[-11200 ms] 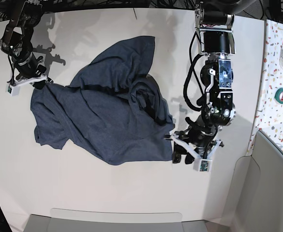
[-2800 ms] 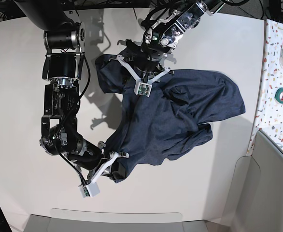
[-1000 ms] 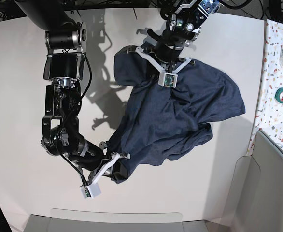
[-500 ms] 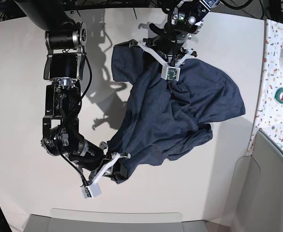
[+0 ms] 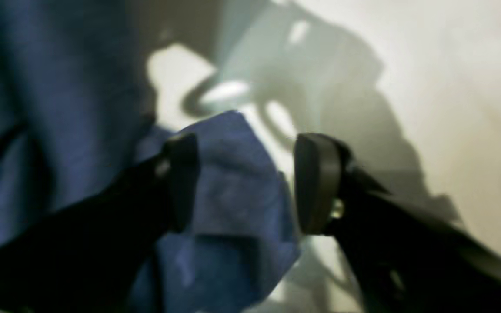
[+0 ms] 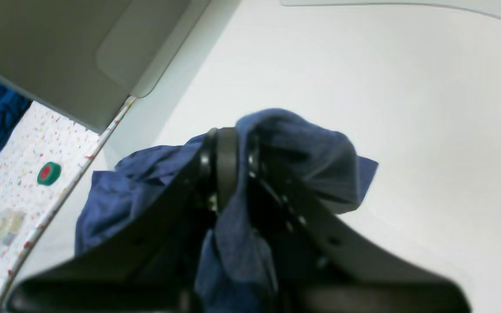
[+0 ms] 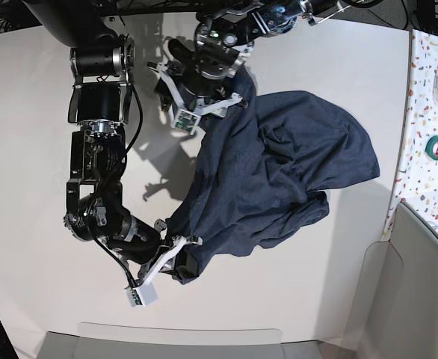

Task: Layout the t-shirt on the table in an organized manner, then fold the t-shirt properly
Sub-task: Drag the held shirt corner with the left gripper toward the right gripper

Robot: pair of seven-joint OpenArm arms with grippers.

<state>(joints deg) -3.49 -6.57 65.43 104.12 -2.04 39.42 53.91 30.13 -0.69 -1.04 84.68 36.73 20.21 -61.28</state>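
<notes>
your t-shirt [image 7: 279, 172] lies crumpled in a heap on the white table [image 7: 25, 149], right of centre in the base view. your right gripper [image 6: 226, 150] is clamped on its near corner; your left gripper [image 5: 246, 182] stands apart above a blue fold at the far edge.

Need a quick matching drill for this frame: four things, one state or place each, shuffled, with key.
Things:
1. left gripper
2. right gripper
3. t-shirt
4. green tape roll

States or places:
A. clamped on a bunch of blue cloth
B. on the speckled strip beside the table
C. jaws apart, cloth between them, not pinched
D. crumpled on the white surface, not laid flat

Pairs: 1-C, 2-A, 3-D, 4-B
</notes>
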